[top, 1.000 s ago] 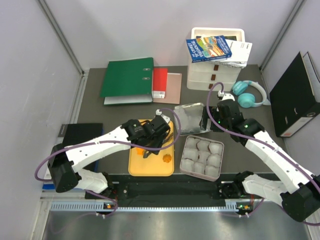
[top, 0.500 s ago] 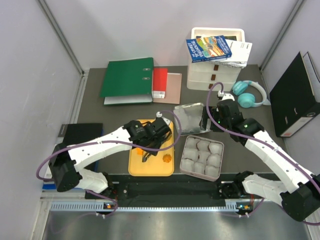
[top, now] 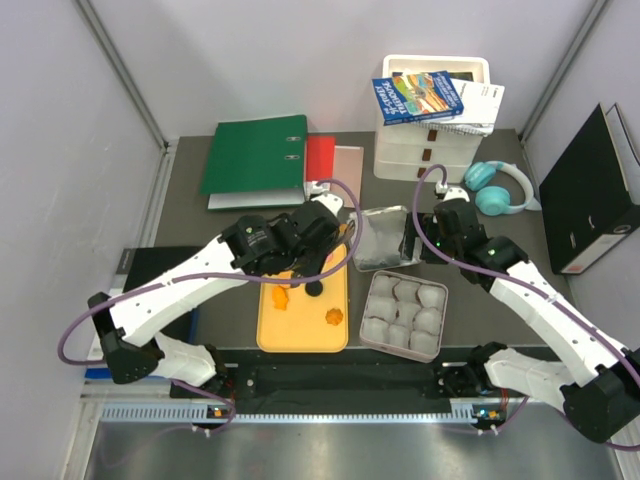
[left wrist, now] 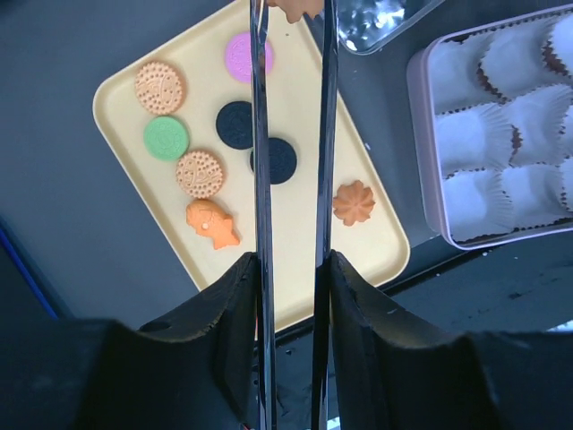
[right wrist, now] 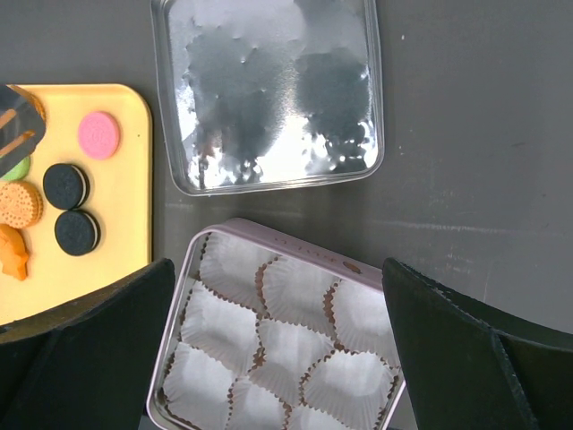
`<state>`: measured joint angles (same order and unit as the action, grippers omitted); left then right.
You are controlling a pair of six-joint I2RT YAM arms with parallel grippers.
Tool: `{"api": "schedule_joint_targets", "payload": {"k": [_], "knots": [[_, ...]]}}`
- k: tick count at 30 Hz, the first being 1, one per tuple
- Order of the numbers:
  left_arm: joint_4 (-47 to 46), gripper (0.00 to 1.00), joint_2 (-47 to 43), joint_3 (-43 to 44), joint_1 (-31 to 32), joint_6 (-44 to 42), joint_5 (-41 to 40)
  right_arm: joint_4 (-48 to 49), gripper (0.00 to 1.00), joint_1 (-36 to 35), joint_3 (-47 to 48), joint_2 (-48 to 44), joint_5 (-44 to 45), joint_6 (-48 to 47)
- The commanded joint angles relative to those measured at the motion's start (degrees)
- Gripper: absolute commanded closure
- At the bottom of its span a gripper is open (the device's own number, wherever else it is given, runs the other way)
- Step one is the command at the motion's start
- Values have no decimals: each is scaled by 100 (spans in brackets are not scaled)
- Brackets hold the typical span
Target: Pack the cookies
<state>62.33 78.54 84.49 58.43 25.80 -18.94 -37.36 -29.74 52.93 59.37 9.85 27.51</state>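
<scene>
The cookies lie on a yellow tray (left wrist: 367,260): two round orange ones (left wrist: 160,86), a pink one (left wrist: 248,55), a green one (left wrist: 166,138), two black ones (left wrist: 236,124), an orange fish shape (left wrist: 213,224) and an orange flower (left wrist: 354,202). My left gripper (left wrist: 294,11) hangs high over the tray's far end (top: 338,236). Its long metal fingers (left wrist: 260,134) are shut on another orange cookie (left wrist: 297,7) at the tips. My right gripper (right wrist: 277,269) stands open and holds nothing, above the pink tin (right wrist: 269,235) of white paper cups.
The tin (top: 403,313) sits right of the tray (top: 300,338), with its clear lid (top: 380,238) lying behind it. Binders (top: 255,155), a white drawer unit (top: 430,140), teal headphones (top: 497,186) and a black folder (top: 590,190) line the back and right.
My left gripper has narrowed on an orange cookie and risen off the tray, moving toward its far end. The right arm has not moved.
</scene>
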Motion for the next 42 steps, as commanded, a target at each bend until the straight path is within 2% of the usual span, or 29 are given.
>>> {"api": "schedule_joint_targets", "payload": {"k": [1, 15, 30, 42], "knots": [[-27, 70, 56, 331, 133, -189, 258, 28, 1, -50, 253, -92, 175, -96], [-326, 71, 873, 788, 1047, -190, 628, -394, 1, -50, 525, -409, 720, -237], [218, 71, 821, 745, 1715, 197, 813, -465, 1, -41, 491, -444, 738, -255], [184, 65, 645, 235, 1777, 347, 576, -447, 1, -50, 394, -506, 676, -193]]}}
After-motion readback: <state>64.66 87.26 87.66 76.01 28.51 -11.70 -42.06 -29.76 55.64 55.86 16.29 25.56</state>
